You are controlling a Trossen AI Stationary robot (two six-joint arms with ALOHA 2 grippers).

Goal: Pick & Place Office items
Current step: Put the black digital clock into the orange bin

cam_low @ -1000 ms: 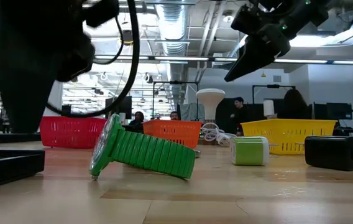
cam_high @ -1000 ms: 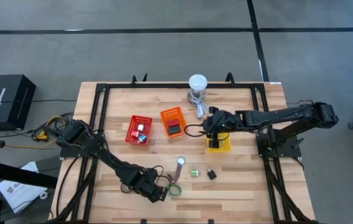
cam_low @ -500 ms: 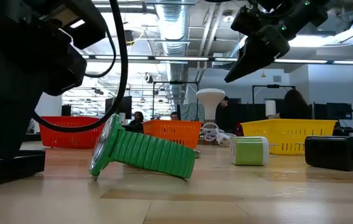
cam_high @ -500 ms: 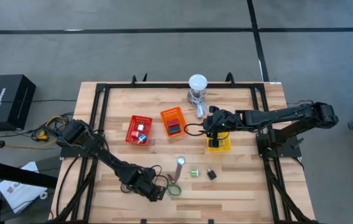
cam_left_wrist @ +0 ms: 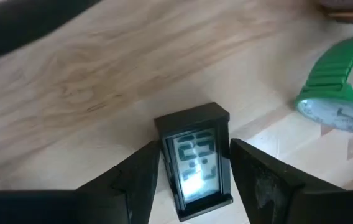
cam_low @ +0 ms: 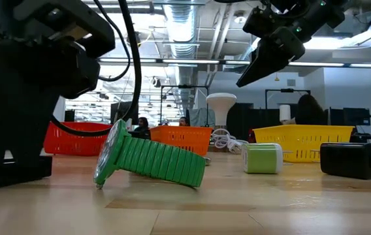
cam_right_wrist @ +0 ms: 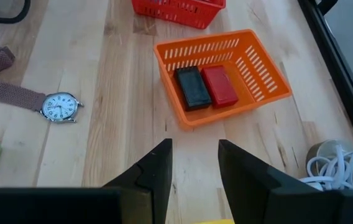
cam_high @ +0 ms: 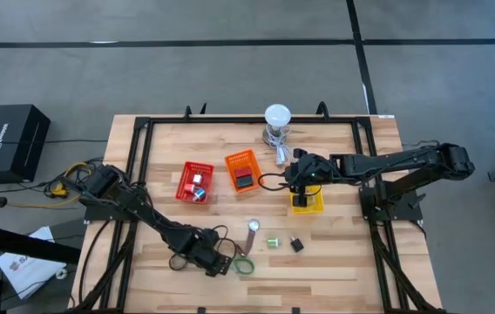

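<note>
My left gripper is near the table's front edge, shut on a small black digital clock with a lit display. A green band watch lies just to its right; in the low view it rests on its band with the face tilted up. A watch with a brown strap, a green block and a black block lie on the table. My right gripper hangs open and empty above the yellow basket. My left gripper pinches the clock's two long sides between its two fingers, which lie along the sides with the display facing up. The fingers slant down toward the table. Whether the clock is clear of the table, I cannot tell.
A red basket and an orange basket stand mid-table; the orange one holds a black block and a red block. A white-domed lamp with a coiled cable stands at the far edge. A black frame borders the table.
My left gripper has come down a little and drawn back from the table's near edge, keeping its hold on the clock. The green watch and my right gripper have stayed still.
</note>
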